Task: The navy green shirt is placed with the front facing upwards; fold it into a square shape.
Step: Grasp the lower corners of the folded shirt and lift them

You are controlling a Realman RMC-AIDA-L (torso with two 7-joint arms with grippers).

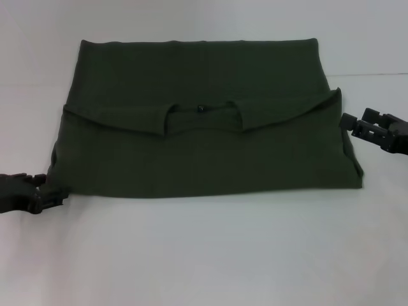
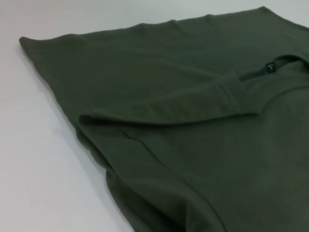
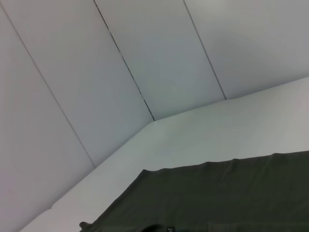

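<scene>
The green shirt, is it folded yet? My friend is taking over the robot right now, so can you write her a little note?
Left claw: low on the white table, at the near left corner of the dark olive-green cotton shirt, holding nothing.
Right claw: off the shirt's right edge, partway up, holding nothing.
Shirt: flat in the middle of the table, a wide rectangle.
Done: top part folded down, so the neck with its small label lies across the middle.
Left: fold the sides in to make it square.

Both the left gripper (image 1: 56, 195) and right gripper (image 1: 349, 121) are black, blocky and angular.
</scene>
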